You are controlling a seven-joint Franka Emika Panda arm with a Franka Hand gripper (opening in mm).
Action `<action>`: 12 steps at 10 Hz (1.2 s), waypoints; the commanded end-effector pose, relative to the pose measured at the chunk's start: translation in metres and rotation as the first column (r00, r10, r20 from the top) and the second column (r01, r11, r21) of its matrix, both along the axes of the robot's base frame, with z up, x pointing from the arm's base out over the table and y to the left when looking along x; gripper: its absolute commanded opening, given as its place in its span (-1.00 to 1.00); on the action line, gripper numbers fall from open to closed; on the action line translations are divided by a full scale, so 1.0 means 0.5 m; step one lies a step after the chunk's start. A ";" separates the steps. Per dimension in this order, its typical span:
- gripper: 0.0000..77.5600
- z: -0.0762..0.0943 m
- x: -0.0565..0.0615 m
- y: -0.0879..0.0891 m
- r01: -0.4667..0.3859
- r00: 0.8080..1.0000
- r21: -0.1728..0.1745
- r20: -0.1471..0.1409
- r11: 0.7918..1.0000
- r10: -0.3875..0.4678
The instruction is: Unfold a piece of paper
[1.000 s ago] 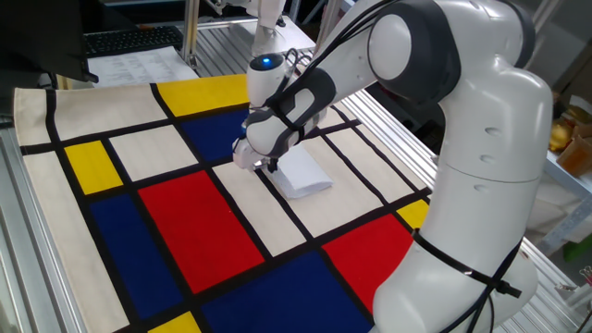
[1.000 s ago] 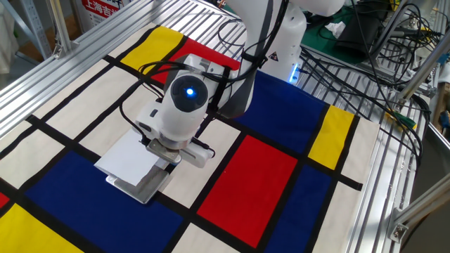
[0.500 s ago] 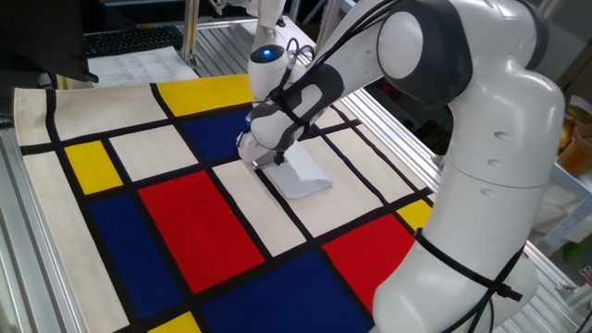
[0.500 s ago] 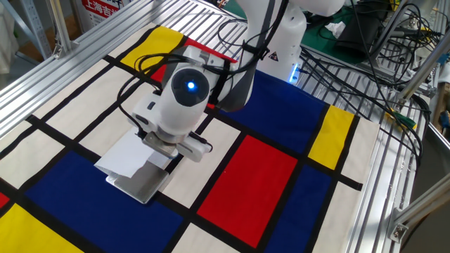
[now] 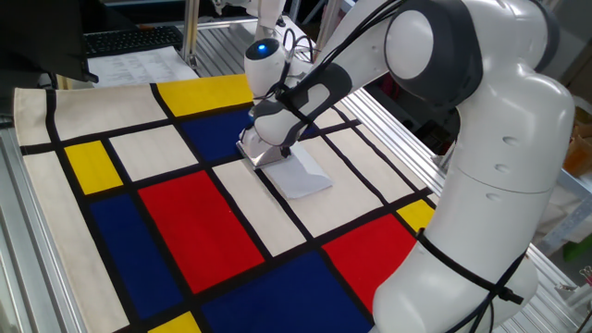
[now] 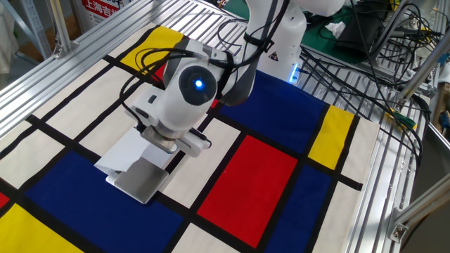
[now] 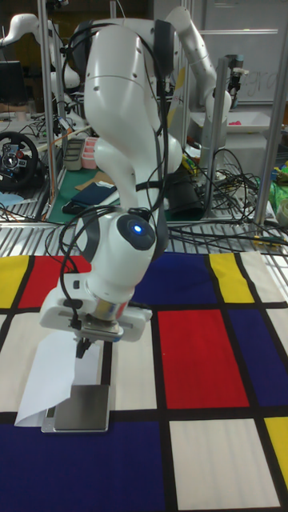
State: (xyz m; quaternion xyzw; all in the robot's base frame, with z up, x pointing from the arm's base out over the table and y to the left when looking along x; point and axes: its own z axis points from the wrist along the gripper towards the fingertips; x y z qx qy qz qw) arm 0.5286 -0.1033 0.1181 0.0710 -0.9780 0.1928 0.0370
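The piece of paper [image 5: 306,176] lies half open on a white panel of the coloured cloth [image 5: 185,231]. Its lower half [image 6: 144,181] rests flat and looks grey in shadow. Its upper flap [image 6: 129,153] is raised and tilted, hinged at the fold on the far side from my arm. My gripper [image 7: 81,349] points down at the flap's free edge and looks shut on it. In the one fixed view the gripper [image 5: 275,157] sits at the paper's back left corner. The wrist hides the fingertips in the other fixed view, gripper [image 6: 166,149].
A keyboard [image 5: 129,39] and printed sheets [image 5: 139,65] lie beyond the cloth's back left. The robot's large white body [image 5: 481,185] fills the right side. Cables [image 6: 365,63] and an aluminium frame rail [image 6: 401,183] run along the cloth's far edge.
The gripper has risen and shifted toward the back of the table, taking the paper's top flap with it. The flap now stands steeper and the fold gapes wider.
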 end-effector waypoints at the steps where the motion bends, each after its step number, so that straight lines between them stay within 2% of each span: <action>1: -1.00 0.037 -0.003 -0.032 -0.008 1.000 -0.019 -0.002 1.000 0.008; 5: -1.00 0.045 -0.005 -0.057 -0.005 1.000 -0.025 0.001 1.000 0.005; 9: -1.00 0.073 0.022 -0.109 -0.043 0.999 -0.025 -0.017 0.999 0.043; 12: -1.00 0.099 0.039 -0.135 -0.061 0.998 -0.041 -0.028 0.997 0.060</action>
